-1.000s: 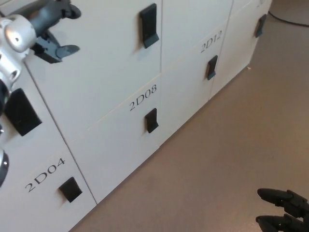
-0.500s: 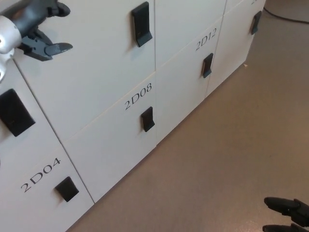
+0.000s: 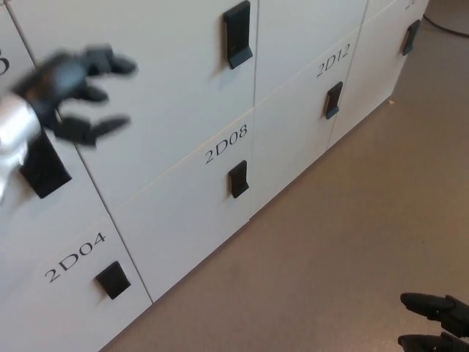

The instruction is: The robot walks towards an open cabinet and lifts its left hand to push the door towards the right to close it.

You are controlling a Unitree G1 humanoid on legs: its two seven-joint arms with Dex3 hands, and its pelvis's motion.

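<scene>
A wall of white cabinet doors (image 3: 168, 95) with black handles fills the upper left of the head view. The lower doors carry the labels 2D04 (image 3: 75, 257), 2D08 (image 3: 226, 144) and 2D12 (image 3: 336, 61). My left hand (image 3: 73, 92), blurred by motion, is raised in front of the left edge of the upper door above 2D08, its fingers apart and holding nothing. That door's handle (image 3: 237, 33) is well to the right of the hand. Every door in view looks flush with its neighbours. Only the fingertips of my right hand (image 3: 437, 323) show at the bottom right, spread and empty.
Beige floor (image 3: 344, 242) runs along the foot of the cabinets to the lower right. A black handle (image 3: 45, 169) sits just below my left wrist. A dark cable (image 3: 448, 26) lies on the floor at the top right.
My left hand has dropped lower and moved right across the door front. The view has shifted slightly. My right hand stays low at the bottom right.
</scene>
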